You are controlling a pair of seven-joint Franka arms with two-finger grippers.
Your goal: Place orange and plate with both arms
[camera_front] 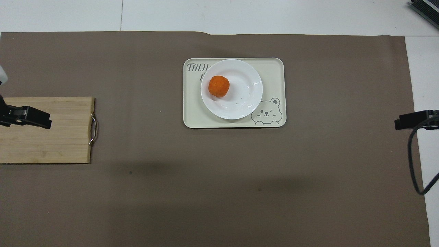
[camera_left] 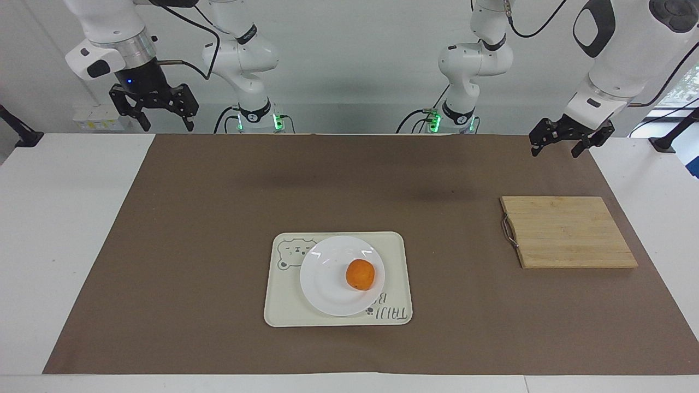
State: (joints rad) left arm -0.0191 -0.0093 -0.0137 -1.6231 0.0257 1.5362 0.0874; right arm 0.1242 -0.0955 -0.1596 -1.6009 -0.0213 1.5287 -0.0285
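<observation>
The orange [camera_left: 360,274] lies on the white plate [camera_left: 322,275], off centre toward the left arm's end. The plate sits on the cream bear tray [camera_left: 284,308] in the middle of the table. In the overhead view the orange [camera_front: 218,86] and the plate [camera_front: 248,94] show the same. My left gripper [camera_left: 555,152] is open and empty, up in the air by the cutting board; from above its tip [camera_front: 34,118] is over the board. My right gripper [camera_left: 167,125] is open and empty, raised over the right arm's end of the table.
A bamboo cutting board [camera_left: 568,232] with a metal handle lies toward the left arm's end. A brown mat [camera_left: 218,218] covers most of the white table. The tray [camera_front: 274,68] has a bear drawing and lettering. A black cable hangs by the right gripper [camera_front: 411,120].
</observation>
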